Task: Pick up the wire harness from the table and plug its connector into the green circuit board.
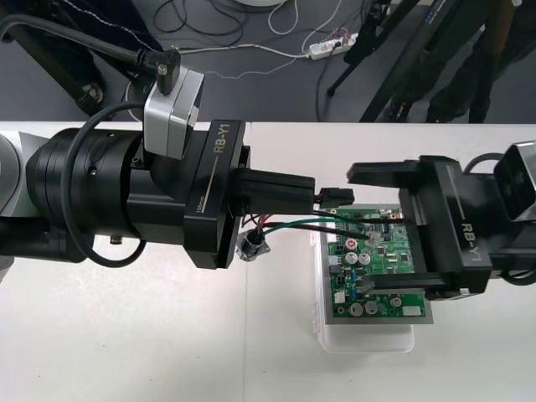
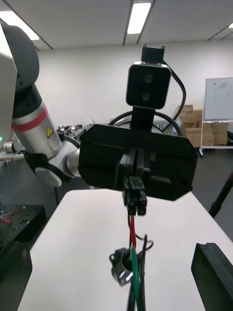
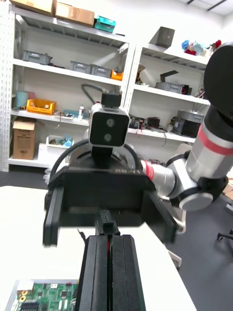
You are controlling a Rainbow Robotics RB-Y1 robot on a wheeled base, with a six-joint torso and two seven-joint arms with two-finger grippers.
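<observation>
My left gripper is shut on the harness's small black plug, holding it just above the far-left corner of the green circuit board. Red and black wires trail back from the plug to the round metal socket, which hangs under the gripper. In the right wrist view the plug sticks out from the left gripper's closed fingers, with the socket dangling below. My right gripper hangs open above the board. The plug's tip shows in the left wrist view.
The board rests on a white base at the table's right middle. The left arm's thick dark links cover the table's left half. Bare table lies in front of both arms. Cables and tripod legs lie on the floor beyond the far edge.
</observation>
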